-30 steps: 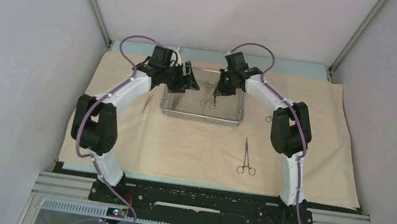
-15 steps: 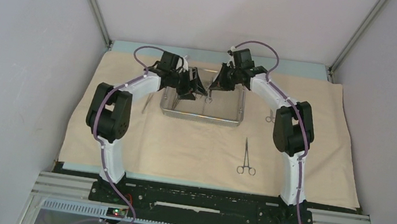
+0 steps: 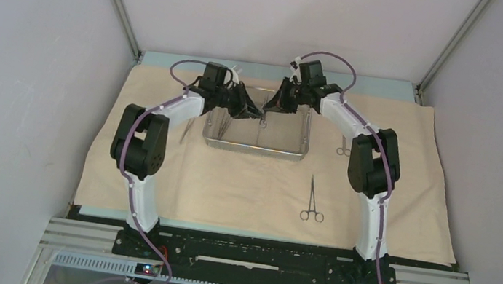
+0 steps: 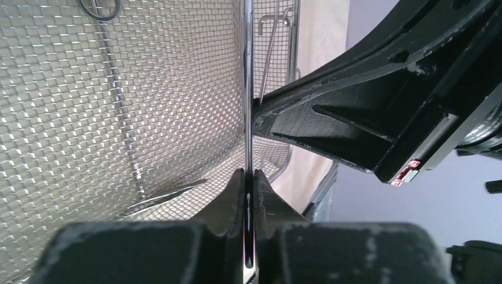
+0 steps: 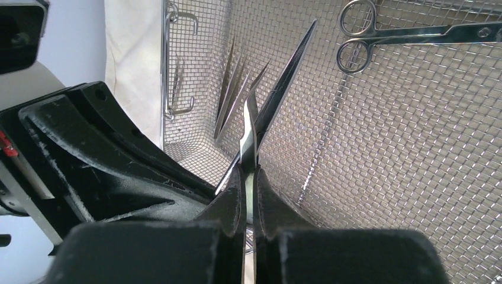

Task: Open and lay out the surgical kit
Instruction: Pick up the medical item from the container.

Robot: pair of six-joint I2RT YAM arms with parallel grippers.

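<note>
Above the steel mesh tray [image 3: 255,148], toward 12 o'clock on the desk [image 3: 373,86], my two tools meet tip to tip.

Left tool [image 4: 248,177]: clenched on a thin steel strip [image 4: 248,89], seen edge-on. The strip runs straight toward 12 o'clock and out of the left wrist view. The tip of my right tool [image 5: 248,173] touches it from 3 o'clock.

Right tool: clenched on a pointed steel instrument [image 5: 251,136], with one dark blade slanting toward 1 o'clock. I cannot tell whether both tools grip one and the same piece.

Inside the tray, right wrist view: tweezers [image 5: 232,97] lie on the mesh at 11 o'clock of the tool, and ring-handled scissors [image 5: 414,36] at 1 o'clock.

Beige wrapping cloth [image 3: 243,185]: spread flat beneath the tray, covering most of the desk.

On the cloth, top view:
- ring-handled forceps [image 3: 312,198] at 5 o'clock of the tray, well apart from it;
- a small ring-handled instrument [image 3: 342,149] near the tray at 3 o'clock;
- a slim instrument [image 3: 186,130] near the tray at 9 o'clock.
</note>
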